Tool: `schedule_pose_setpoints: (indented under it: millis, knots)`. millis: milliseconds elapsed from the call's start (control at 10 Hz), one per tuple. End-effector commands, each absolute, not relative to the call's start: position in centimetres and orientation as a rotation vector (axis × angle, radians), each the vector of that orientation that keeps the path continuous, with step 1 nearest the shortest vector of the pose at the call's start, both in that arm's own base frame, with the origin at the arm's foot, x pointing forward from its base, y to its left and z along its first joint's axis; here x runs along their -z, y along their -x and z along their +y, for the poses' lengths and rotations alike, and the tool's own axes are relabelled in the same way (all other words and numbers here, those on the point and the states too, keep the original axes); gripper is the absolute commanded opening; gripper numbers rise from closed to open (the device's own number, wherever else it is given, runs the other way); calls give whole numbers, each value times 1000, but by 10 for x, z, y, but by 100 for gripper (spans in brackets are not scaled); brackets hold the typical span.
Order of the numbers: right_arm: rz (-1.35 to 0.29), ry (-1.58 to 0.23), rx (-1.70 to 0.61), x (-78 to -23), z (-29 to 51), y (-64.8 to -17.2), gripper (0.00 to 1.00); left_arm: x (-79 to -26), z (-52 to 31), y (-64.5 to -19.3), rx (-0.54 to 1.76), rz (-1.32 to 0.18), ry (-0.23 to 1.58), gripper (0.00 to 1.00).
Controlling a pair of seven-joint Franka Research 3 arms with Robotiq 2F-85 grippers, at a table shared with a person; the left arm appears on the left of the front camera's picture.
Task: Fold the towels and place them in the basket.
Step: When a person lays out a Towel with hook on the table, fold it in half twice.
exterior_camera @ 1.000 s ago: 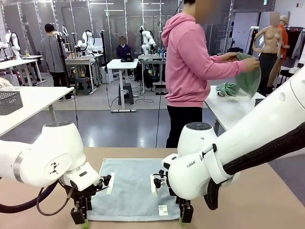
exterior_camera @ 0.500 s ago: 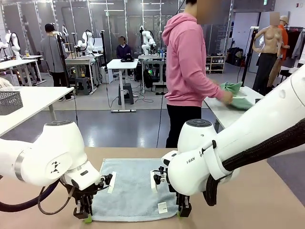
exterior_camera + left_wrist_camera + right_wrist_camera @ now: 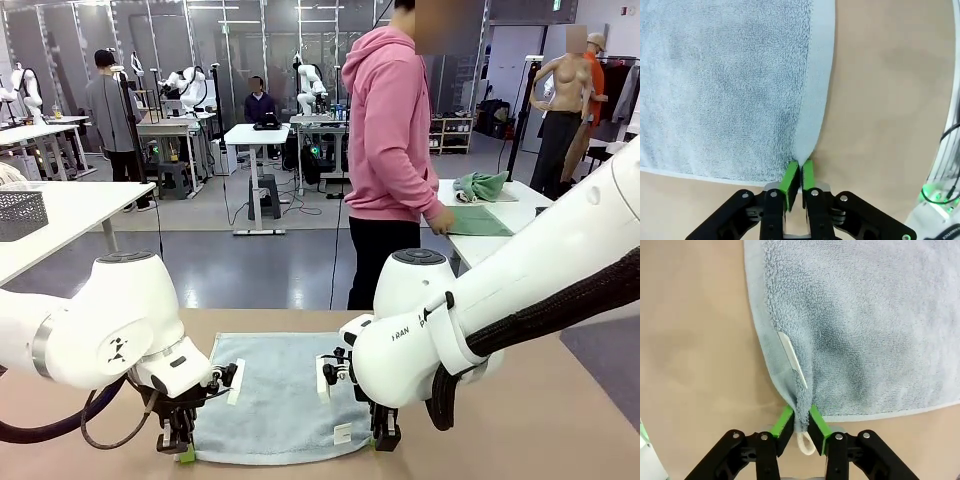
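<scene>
Fingers of left gripper (image 3: 800, 166) and right gripper (image 3: 800, 415) have clenched near corners of light blue rectangular terry towel (image 3: 280, 385); fold can start

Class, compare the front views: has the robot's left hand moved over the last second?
No. The left hand has stayed in place at the light blue towel's near corner.

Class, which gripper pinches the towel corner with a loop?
The right gripper: a white loop hangs from its pinch; the left gripper holds a plain towel corner.
</scene>
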State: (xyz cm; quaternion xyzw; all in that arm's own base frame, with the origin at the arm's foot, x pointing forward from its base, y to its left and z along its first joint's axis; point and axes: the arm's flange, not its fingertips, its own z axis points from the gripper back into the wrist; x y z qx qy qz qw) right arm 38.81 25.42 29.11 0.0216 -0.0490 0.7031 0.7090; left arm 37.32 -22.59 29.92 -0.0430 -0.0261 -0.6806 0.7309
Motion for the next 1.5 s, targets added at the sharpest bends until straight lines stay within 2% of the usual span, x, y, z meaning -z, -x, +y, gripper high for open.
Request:
schedule_pose_setpoints:
  millis: [0, 300, 500, 700, 1100, 1200, 1400]
  knots:
    - [-52, 30, -1525, -290, 253, -375, 0, -309, -226, -366, 1479, -77, 84, 0]
    - [-92, 0, -1549, -322, 257, -358, 3, -356, -235, -342, 1571, -89, 91, 0]
    - [-156, -35, -1547, -356, 258, -340, 3, -378, -242, -326, 1584, -39, 140, 0]
    - [-216, -97, -1526, -384, 258, -322, 3, -397, -253, -310, 1611, -75, 137, 0]
    - [-253, -175, -1486, -402, 259, -336, 3, -413, -241, -324, 1557, -168, 93, 0]
    - [-261, -112, -1480, -409, 260, -327, 3, -412, -240, -324, 1545, -179, 97, 0]
    - [-261, -112, -1480, -409, 260, -327, 3, -416, -240, -322, 1576, -146, 102, 0]
